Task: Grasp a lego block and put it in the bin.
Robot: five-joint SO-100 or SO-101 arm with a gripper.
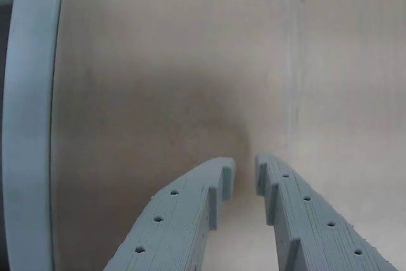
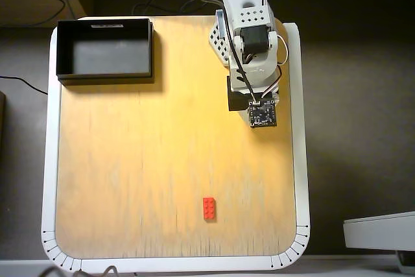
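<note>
Only bare table and its white rim are seen in the wrist view, with the gripper jaws slightly parted and empty. Overhead, the lego block lies near the bottom edge, the bin at the top-left corner, the arm folded near the top right, open wood between.

Pale wooden tabletop with white rounded rim, black cables behind it, grey device at lower right
</note>
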